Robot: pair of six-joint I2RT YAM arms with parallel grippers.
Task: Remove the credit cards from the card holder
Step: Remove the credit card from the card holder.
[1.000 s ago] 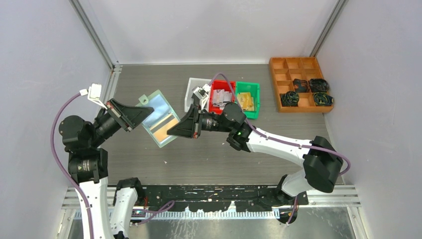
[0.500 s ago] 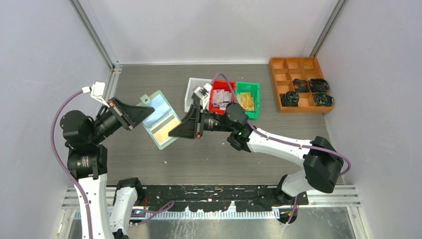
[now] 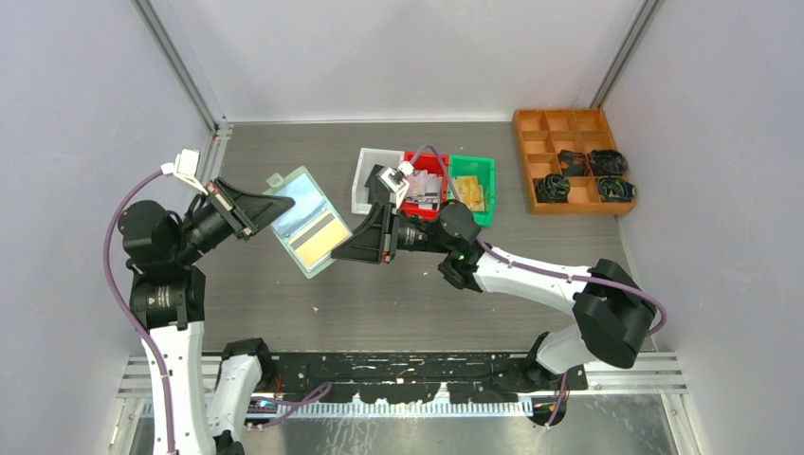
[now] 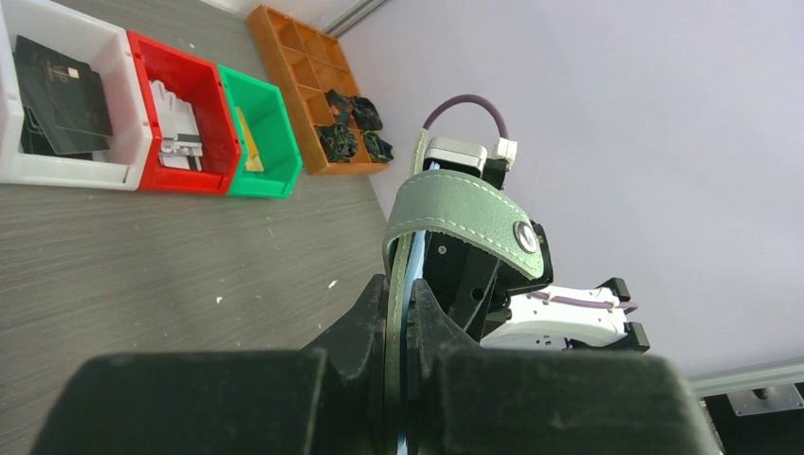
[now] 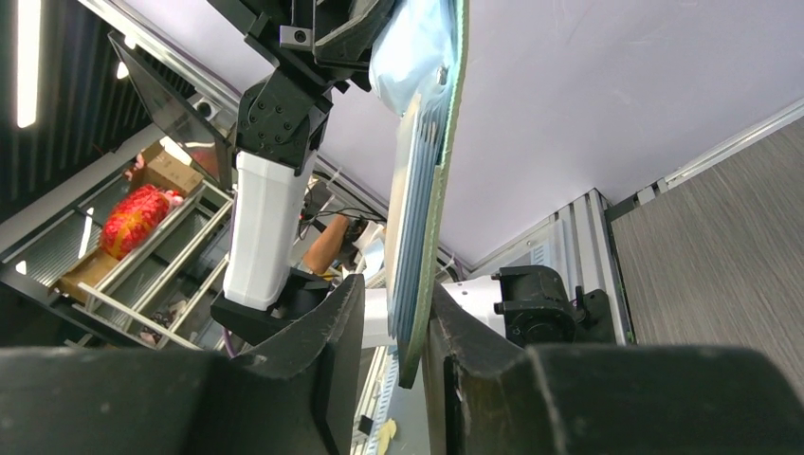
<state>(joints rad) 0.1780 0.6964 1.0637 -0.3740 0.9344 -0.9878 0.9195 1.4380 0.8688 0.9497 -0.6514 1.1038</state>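
The mint-green card holder is held open above the table, its inner side up. A gold and silver card shows in its clear pockets. My left gripper is shut on the holder's left edge; the left wrist view shows the fingers pinching the green edge, with the snap tab above. My right gripper is open, its jaws either side of the holder's lower right corner. In the right wrist view the holder rests against one finger, with a gap to the other.
A white bin holds a black card. Beside it stand a red bin with silver cards and a green bin with gold cards. An orange divided tray with black coiled cables sits at the back right.
The left gripper has tilted the holder slightly. The right gripper has shifted a little right, staying at the holder's lower corner.
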